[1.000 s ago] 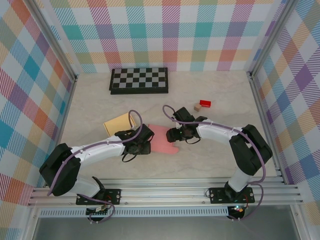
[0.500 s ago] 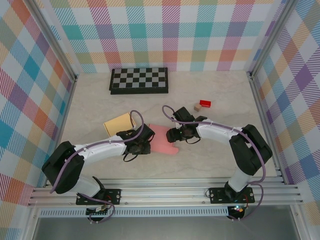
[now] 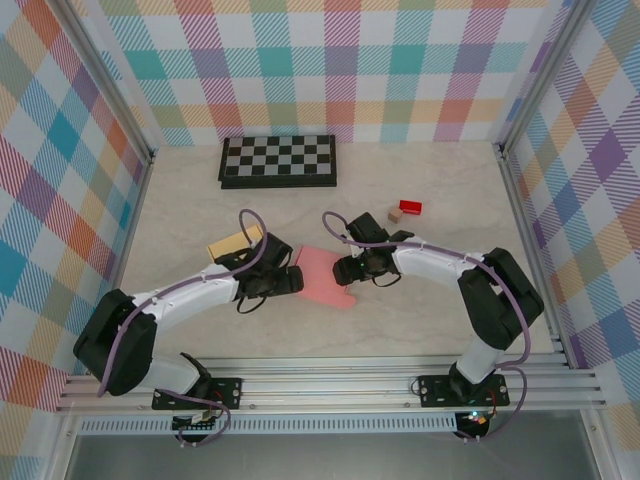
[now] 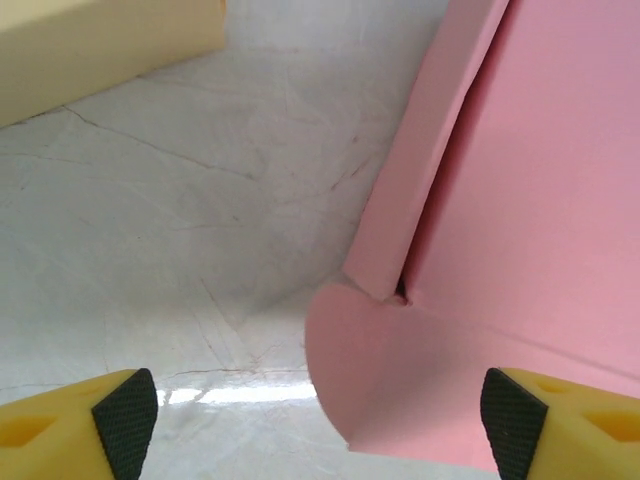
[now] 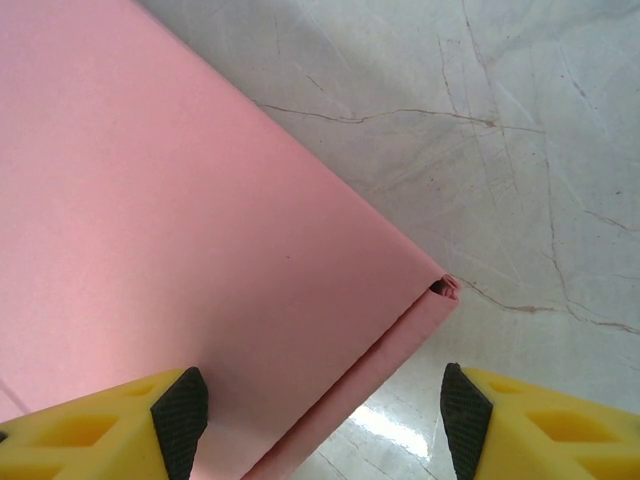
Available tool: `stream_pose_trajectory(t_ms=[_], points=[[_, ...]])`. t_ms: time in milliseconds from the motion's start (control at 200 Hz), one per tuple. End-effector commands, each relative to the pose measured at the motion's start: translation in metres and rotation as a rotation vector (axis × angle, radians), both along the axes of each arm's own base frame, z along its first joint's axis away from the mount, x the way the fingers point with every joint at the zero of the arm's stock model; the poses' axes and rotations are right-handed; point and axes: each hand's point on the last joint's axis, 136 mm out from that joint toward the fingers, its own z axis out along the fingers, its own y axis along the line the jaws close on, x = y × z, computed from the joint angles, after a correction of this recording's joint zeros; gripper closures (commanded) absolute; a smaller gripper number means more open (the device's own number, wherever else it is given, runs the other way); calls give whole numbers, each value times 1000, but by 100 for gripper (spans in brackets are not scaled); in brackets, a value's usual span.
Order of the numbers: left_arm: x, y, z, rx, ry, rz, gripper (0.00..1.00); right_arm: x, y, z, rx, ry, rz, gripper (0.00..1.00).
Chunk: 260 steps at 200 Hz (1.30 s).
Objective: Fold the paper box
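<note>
The pink paper box [image 3: 325, 275] lies flat mid-table between both grippers. In the left wrist view its raised side wall [image 4: 430, 150] and a rounded flap [image 4: 380, 380] sit between my wide-apart fingers. My left gripper [image 3: 288, 281] [image 4: 320, 425] is open at the box's left edge and holds nothing. My right gripper [image 3: 347, 268] [image 5: 322, 410] is open and straddles the box's [image 5: 180, 200] folded right edge. One of its fingertips [image 5: 180, 405] is over the pink panel, the other over bare table.
A yellow box [image 3: 232, 243] [image 4: 100, 40] lies just behind the left arm. A chessboard [image 3: 278, 160] sits at the back. A red block [image 3: 410, 207] and a tan block [image 3: 395, 214] lie behind the right arm. Checked walls enclose the table.
My left gripper closed briefly, then opened wide while still at the pink box's left edge. The right arm stayed put.
</note>
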Motion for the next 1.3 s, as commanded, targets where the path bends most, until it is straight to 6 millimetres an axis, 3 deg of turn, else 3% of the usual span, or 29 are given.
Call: stream_pose_trajectory(t_ms=[0,135,340,505,685,885,1080,1295], points=[[10,-23,25,-174,-10,62,11,-19,-24,-27,-128,96,19,33],[19,-36,22,-244,20,140,3,-18,-22,-27,-124,91,25,33],[21,-36,-4,-212,91,205,5,-17,-19,-24,-108,86,37,33],[22,-41,-3,-253,83,208,14,-18,-17,-23,-100,77,54,33],[24,-42,-6,-249,89,216,14,-19,-16,-23,-92,69,74,33],[22,-41,-20,-226,125,230,7,-20,-11,-18,-59,56,103,33],[30,-47,-18,-252,95,229,6,-23,-8,-16,-39,55,135,33],[32,-51,-24,-256,109,226,10,-24,-4,-12,-19,47,159,33]])
